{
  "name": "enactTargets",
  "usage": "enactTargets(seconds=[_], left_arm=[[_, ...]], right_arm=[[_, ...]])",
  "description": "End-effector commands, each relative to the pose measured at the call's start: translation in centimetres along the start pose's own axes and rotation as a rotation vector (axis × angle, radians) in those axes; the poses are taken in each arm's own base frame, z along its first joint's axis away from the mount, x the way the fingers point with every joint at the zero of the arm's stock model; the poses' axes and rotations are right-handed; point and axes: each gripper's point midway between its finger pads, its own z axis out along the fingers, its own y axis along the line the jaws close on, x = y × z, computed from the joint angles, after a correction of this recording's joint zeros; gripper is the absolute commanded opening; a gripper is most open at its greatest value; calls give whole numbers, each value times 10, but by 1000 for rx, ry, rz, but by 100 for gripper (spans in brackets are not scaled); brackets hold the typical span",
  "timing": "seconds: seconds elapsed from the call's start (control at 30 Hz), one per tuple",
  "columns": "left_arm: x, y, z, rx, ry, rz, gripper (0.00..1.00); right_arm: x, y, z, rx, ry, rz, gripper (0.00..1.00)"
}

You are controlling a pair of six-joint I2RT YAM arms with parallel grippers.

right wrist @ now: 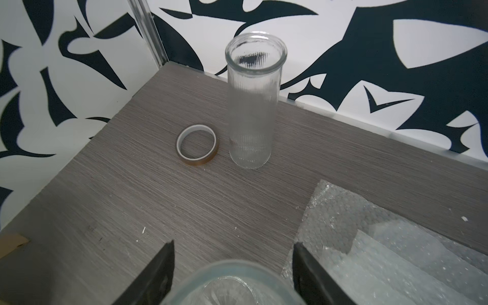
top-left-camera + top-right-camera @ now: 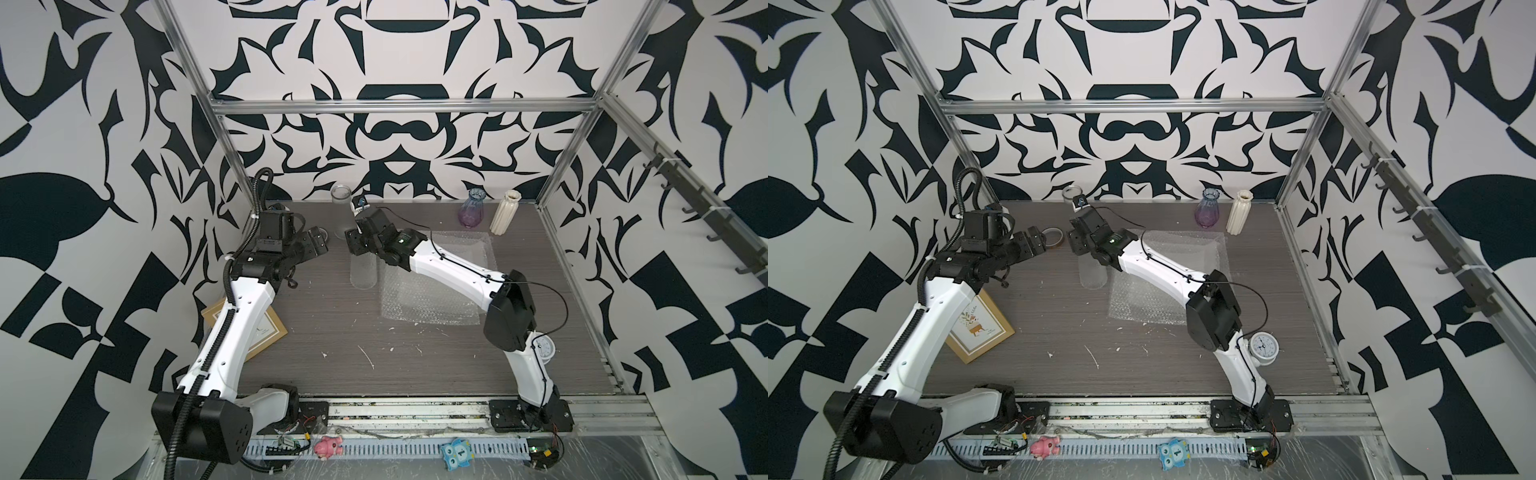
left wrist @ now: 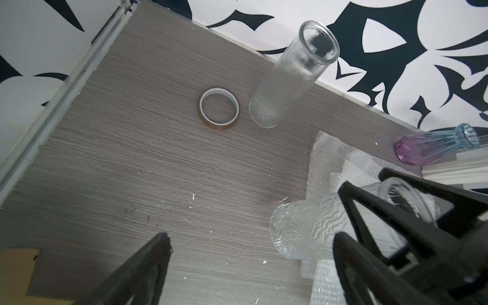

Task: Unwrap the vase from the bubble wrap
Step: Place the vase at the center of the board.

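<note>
Only wrist views show right gripper clasping vase.

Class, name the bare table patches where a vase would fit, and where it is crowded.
Bare: the front middle, between picture frame, clock and bubble wrap. Crowded: the back edge, with ribbed vase, tape roll, purple vase, white vase.
</note>
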Motion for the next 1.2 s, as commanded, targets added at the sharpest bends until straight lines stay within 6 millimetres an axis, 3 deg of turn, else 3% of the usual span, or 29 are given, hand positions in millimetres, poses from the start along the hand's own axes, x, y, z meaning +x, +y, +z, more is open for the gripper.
enactTargets(seconds=[0.0, 0.33, 0.6, 0.83, 1.17], left_arm=[[7, 5, 0, -11, 17, -21, 99], [11, 0, 7, 32, 48, -35, 100], [14, -5, 10, 63, 60, -31, 99], [16, -7, 11, 85, 68, -27, 99], [17, -13, 12, 123, 61, -10, 99]], right_arm=[[-81, 2, -30, 7, -239, -6, 38], [-87, 4, 0, 43, -326, -84, 38], [-79, 2, 13, 57, -363, -90, 45], [-83, 4, 6, 36, -366, -83, 67], [-119, 7, -24, -7, -432, -54, 90]])
